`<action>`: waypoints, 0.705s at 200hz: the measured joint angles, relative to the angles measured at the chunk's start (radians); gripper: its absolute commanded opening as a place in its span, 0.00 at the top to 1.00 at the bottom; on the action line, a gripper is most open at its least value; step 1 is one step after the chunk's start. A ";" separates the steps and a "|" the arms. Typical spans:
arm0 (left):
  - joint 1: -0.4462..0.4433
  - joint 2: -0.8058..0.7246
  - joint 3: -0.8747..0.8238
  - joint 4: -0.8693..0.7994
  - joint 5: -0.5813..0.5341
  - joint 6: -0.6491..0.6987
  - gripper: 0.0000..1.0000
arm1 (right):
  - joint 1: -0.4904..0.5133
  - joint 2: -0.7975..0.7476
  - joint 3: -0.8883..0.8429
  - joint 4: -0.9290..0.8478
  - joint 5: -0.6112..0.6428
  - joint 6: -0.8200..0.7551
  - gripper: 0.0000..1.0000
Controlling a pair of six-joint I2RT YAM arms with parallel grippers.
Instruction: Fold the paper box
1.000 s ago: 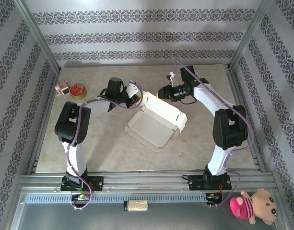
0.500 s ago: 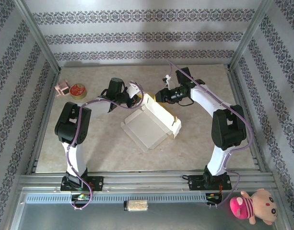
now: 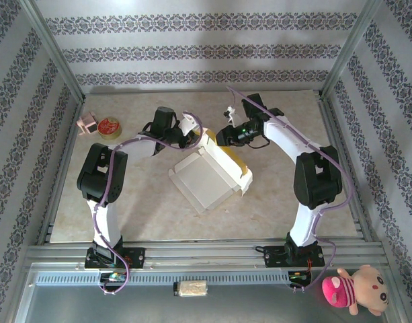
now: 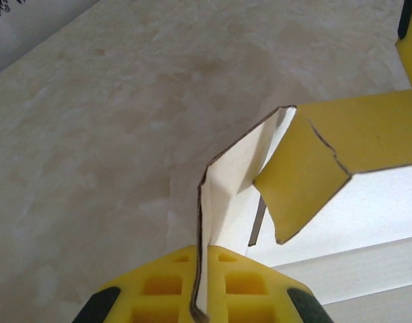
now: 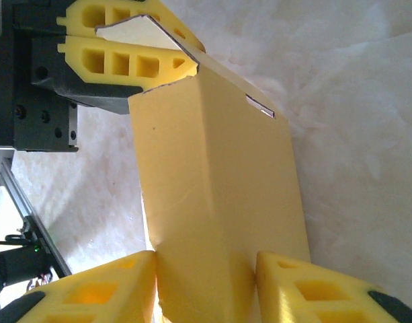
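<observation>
The paper box (image 3: pixel 204 180) lies mid-table, its white inside facing up and its far yellow wall (image 3: pixel 227 158) raised. At the box's far left corner my left gripper (image 3: pixel 192 132) is shut on a thin white flap (image 4: pixel 222 195), which runs edge-on between its yellow fingers (image 4: pixel 158 289). A yellow flap (image 4: pixel 306 182) hangs just to the right of it. My right gripper (image 3: pixel 220 137) is part open around the folded yellow wall (image 5: pixel 212 175), one finger (image 5: pixel 111 289) on each side. The left gripper (image 5: pixel 135 47) shows at the far end of that wall, clamped on its flap.
A small round red tin (image 3: pixel 109 127) and a pink object (image 3: pixel 87 124) sit at the table's far left. Patterned walls and metal posts (image 3: pixel 54 50) surround the table. A pink plush toy (image 3: pixel 357 288) lies beyond the near rail at the right.
The right gripper has turned slightly but barely moved. The wall now stands steeper, showing its yellow face, and the box has turned and shifted slightly left.
</observation>
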 measured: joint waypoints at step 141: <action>-0.038 0.023 0.286 -0.338 -0.148 -0.396 0.99 | 0.036 -0.067 0.011 0.087 0.197 0.017 0.65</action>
